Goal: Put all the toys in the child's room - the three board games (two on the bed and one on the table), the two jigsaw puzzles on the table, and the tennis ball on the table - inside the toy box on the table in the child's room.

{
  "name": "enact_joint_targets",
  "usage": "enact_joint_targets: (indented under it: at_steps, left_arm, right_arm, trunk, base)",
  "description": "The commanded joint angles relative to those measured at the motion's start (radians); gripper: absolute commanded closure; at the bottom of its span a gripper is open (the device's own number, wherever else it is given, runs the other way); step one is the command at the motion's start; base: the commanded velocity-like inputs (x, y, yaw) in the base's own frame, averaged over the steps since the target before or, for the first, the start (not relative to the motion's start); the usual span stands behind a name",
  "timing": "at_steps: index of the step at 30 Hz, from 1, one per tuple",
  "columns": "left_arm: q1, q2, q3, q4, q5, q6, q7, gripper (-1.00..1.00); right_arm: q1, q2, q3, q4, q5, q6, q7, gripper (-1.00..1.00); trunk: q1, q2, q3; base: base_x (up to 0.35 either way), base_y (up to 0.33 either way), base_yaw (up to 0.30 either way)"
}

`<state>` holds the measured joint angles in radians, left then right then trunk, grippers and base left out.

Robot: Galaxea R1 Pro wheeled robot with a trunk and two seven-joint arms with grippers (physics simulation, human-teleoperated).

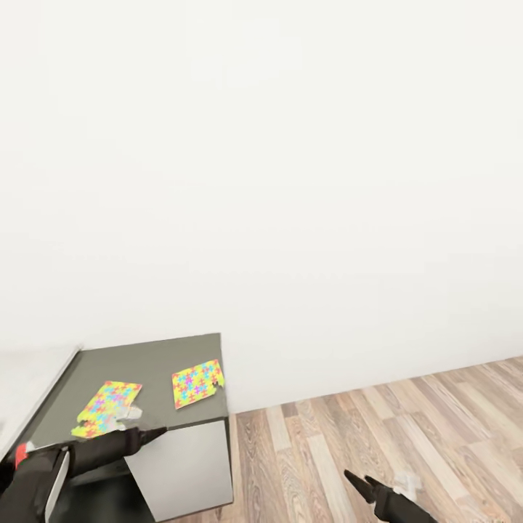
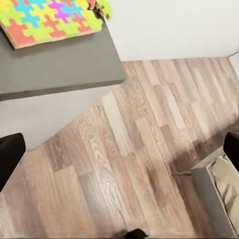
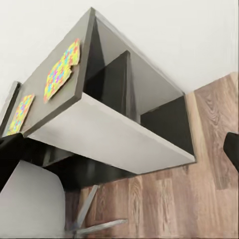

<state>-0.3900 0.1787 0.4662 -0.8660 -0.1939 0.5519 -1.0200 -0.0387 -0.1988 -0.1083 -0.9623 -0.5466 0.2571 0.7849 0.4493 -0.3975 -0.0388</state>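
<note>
Two jigsaw puzzles lie flat on the table's lower dark grey section (image 1: pixel 160 356): one on the left (image 1: pixel 109 408) and one near the right edge (image 1: pixel 197 383). In the right wrist view both puzzles show, the nearer (image 3: pixel 62 69) and the farther (image 3: pixel 20 114). The left wrist view catches a corner of one puzzle (image 2: pixel 50 20). My left gripper (image 1: pixel 149 436) hangs just off the front edge beside the left puzzle, open and holding nothing. High over the floor, my right gripper (image 1: pixel 362 479) is open and holds nothing. The toy box, board games and tennis ball are out of view.
The table's pale grey top (image 1: pixel 29 385) runs off to the left. A white wall stands behind the table. Wood plank floor (image 1: pixel 378 428) spreads to the right. Open dark shelf compartments (image 3: pixel 149 99) sit under the lower section. A grey-edged beige object (image 2: pixel 219 189) sits on the floor.
</note>
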Motion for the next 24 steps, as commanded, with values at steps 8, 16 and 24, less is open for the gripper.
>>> enact_joint_targets:
  at_steps: [8,16,24]
  left_arm:
    - [-0.001,-0.002,0.001,0.279,-0.053,-0.177,0.263,-1.0]
    - [-0.001,-0.009,-0.001,0.352,-0.064,-0.212,0.334,-1.0]
    - [-0.031,-0.045,0.009,0.344,-0.045,-0.204,0.323,-1.0]
  right_arm:
    - [-0.001,0.06,-0.001,0.233,0.115,-0.15,-0.146,-1.0]
    - [-0.001,0.069,0.001,0.283,0.126,-0.169,-0.178,-1.0]
    - [-0.017,0.112,-0.007,0.264,0.109,-0.18,-0.167,-1.0]
  trunk:
    - [0.001,-0.002,0.005]
    - [0.001,-0.002,0.006]
    - [0.001,-0.002,0.006]
  base:
    - [0.0,0.0,-0.138]
    - [0.0,0.0,-0.015]
    - [0.0,0.0,0.0]
